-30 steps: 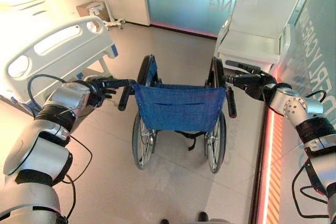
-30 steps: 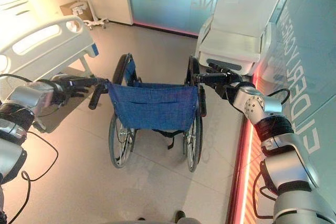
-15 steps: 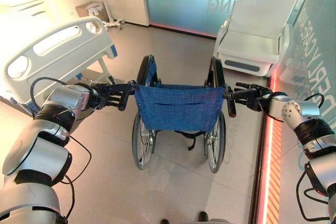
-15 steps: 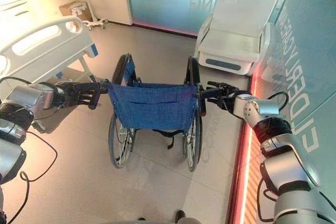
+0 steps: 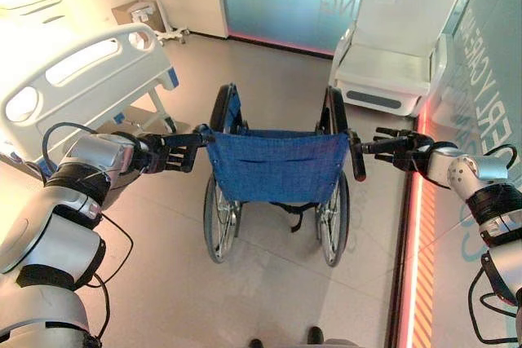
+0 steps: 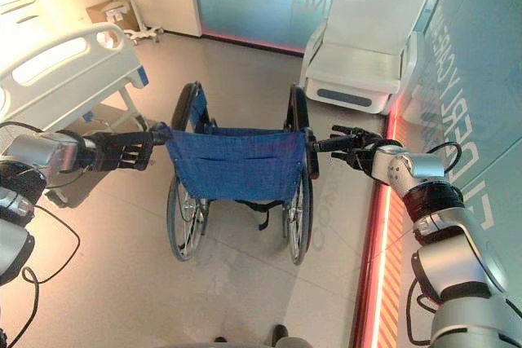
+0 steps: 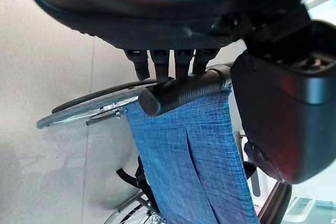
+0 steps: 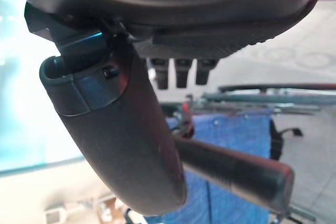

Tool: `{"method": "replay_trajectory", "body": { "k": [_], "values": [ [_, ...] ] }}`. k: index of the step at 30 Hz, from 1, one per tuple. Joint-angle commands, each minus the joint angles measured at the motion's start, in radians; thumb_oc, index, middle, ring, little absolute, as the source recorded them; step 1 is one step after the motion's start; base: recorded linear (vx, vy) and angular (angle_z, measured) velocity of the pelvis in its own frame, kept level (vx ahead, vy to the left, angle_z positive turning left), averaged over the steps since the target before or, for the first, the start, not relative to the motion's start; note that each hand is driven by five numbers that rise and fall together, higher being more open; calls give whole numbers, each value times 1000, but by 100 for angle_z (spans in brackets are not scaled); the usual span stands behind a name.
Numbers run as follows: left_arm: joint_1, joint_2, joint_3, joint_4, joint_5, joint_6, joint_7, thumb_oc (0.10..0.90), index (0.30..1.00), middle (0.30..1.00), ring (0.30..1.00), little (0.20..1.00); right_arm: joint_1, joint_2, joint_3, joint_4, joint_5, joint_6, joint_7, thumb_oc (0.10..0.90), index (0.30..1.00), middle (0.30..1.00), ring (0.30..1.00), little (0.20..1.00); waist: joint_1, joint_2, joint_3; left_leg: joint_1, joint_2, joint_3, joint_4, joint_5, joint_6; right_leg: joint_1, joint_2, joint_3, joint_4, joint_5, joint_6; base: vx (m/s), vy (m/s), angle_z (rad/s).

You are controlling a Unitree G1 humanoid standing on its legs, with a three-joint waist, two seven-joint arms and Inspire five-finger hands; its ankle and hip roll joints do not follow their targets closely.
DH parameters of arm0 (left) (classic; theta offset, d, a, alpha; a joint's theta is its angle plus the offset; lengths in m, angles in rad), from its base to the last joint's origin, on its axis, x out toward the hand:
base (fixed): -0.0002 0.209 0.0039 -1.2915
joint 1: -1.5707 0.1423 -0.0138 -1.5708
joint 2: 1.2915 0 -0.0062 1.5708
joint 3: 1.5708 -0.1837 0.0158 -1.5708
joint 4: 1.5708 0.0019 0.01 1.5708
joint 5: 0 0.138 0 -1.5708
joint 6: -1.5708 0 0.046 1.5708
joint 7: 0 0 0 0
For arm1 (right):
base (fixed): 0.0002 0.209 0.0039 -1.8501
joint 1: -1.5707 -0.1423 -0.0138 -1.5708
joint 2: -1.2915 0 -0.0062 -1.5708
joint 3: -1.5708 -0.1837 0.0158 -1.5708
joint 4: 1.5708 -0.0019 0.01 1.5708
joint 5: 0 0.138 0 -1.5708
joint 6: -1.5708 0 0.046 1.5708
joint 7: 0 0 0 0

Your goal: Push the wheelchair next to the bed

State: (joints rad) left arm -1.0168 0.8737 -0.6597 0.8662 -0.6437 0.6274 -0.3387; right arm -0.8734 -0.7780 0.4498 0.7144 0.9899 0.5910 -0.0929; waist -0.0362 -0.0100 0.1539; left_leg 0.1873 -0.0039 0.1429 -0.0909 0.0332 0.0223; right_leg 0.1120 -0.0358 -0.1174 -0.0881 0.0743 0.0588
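Wheelchair [image 5: 277,173]: standing upright in the middle of the floor [image 5: 277,291], its blue cloth back facing the camera, its big wheels sitting at 7 and 5 o'clock below the seat
Bed [image 5: 77,79]: lying at 10 o'clock from the wheelchair, its white end rail with long slots turning toward the chair, a strip of floor showing between the two
Left push handle [image 7: 181,90]: sticking out of the top corner of the blue back at 9 o'clock, a dark ribbed grip
Left hand [image 5: 163,152]: reaching in from 8 o'clock and lying right at the left push handle; in the left wrist view its fingers [image 7: 160,66] are running out straight on the far side of the grip with the thumb [image 7: 278,114] sitting on the near side, so the hand is bracketing the grip without closing round it
Right push handle [image 8: 236,171]: sticking out at 3 o'clock of the blue back
Right hand [image 5: 404,151]: coming in from 4 o'clock, level with the right push handle; its fingers [image 8: 178,72] are staying straight and spread, the thumb [image 8: 121,129] crossing in front of the grip, nothing being clasped
Armchair [image 5: 400,46]: standing at 1 o'clock beyond the wheelchair, white, against the glass wall
Stand [image 5: 159,6]: standing at 11 o'clock far back, white, on a wheeled base
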Motion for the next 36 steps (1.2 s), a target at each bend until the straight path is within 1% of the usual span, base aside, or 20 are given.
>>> {"method": "replay_trajectory", "body": {
  "k": [1, 4, 5, 8, 14, 19, 20, 25, 27, 30, 31, 33, 36],
  "values": [
    [-132, -36, -10, 21, -83, -137, 36, 800, 900, 900, 900, 900, -209, -48, 1, 68, 54, -25, 51, 800, 900, 900, 900, 900, -19, -10, -62, -30, -60, -16, 4, -71, -14, 38, 16, 3, 1, -52, 36, -7, 11, -3],
    [-133, -66, -3, 30, -86, -156, 69, 800, 900, 900, 900, 900, -194, -18, -4, 76, 101, -3, 74, 800, 900, 900, 900, 900, -24, -13, -60, -30, -59, -12, 4, -71, -13, 35, 16, 9, 1, -50, 35, -1, 3, -1],
    [-134, -80, -2, 31, -86, -156, 79, 800, 900, 900, 900, 900, -186, 1, -4, 72, 134, 3, 77, 800, 900, 900, 900, 900, -25, -13, -60, -31, -58, -8, 4, -71, -12, 34, 16, 10, 1, -49, 35, 0, 0, 0],
    [-134, -97, -3, 29, -85, -156, 92, 800, 900, 900, 900, 900, -179, 27, -3, 58, 177, 8, 74, 800, 900, 900, 900, 900, -26, -14, -59, -32, -58, -6, 4, -70, -11, 32, 15, 12, 1, -48, 34, 0, 0, 0],
    [-117, -137, -2, 0, -88, -140, 124, 800, 900, 900, 900, 900, -157, 94, 7, -23, 265, 15, -7, 800, 900, 900, 900, 900, -27, -11, -53, -34, -58, -4, 4, -68, -11, 28, 13, 13, 1, -45, 34, 14, 1, -6],
    [-112, -155, -6, -12, -82, -128, 113, 800, 900, 900, 900, 900, -158, 131, 19, -52, 331, 17, -63, 800, 900, 900, 900, 900, -23, -8, -51, -34, -58, -5, 4, -67, -11, 27, 12, 9, 1, -44, 34, 33, -2, -6],
    [-109, -161, -9, -19, -80, -124, 104, 800, 900, 900, 900, 900, -156, 149, 25, -66, 364, 18, -93, 800, 900, 900, 900, 900, -20, -7, -50, -34, -58, -6, 4, -66, -9, 27, 11, 7, 1, -45, 34, 40, -5, -1],
    [-95, -176, -14, -38, -81, -123, 119, 800, 900, 900, 900, 900, -148, 190, 36, -82, 397, 23, -155, 800, 900, 900, 900, 900, -14, -4, -51, -34, -60, -10, 4, -63, -8, 29, 9, 2, 1, -45, 33, 44, -4, -1],
    [-92, -184, -14, -45, -93, -133, 135, 800, 900, 900, 900, 900, -146, 211, 47, -82, 409, 38, -185, 800, 900, 900, 900, 900, -10, -1, -51, -33, -60, -11, 4, -62, -8, 32, 8, -2, 1, -47, 32, 44, 1, 0],
    [-94, -197, -13, -52, -110, -151, 162, 800, 900, 900, 900, 900, -148, 235, 58, -79, 416, 40, -210, 800, 900, 900, 900, 900, -6, 0, -51, -32, -60, -13, 4, -62, -7, 35, 6, -8, 1, -48, 31, 49, 1, 0],
    [-96, -208, -12, -52, -119, -166, 168, 800, 900, 900, 900, 900, -151, 253, 63, -70, 399, 43, -217, 800, 900, 900, 900, 900, -3, 2, -51, -32, -60, -15, 4, -61, -6, 37, 4, -12, 1, -49, 30, 46, 4, 0],
    [-97, -223, -12, -56, -129, -195, 164, 800, 900, 900, 900, 900, -159, 271, 70, -64, 410, 43, -229, 800, 900, 900, 900, 900, 0, 3, -49, -31, -62, -19, 4, -60, -6, 39, 3, -15, 1, -48, 29, 42, 2, 0],
    [-92, -240, -11, -75, -162, -218, 164, 800, 900, 900, 900, 900, -163, 293, 80, -63, 390, 45, -230, 800, 900, 900, 900, 900, 5, 4, -48, -31, -63, -23, 4, -59, -5, 40, 2, -18, 1, -48, 28, 39, 3, 0]
  ]
}}
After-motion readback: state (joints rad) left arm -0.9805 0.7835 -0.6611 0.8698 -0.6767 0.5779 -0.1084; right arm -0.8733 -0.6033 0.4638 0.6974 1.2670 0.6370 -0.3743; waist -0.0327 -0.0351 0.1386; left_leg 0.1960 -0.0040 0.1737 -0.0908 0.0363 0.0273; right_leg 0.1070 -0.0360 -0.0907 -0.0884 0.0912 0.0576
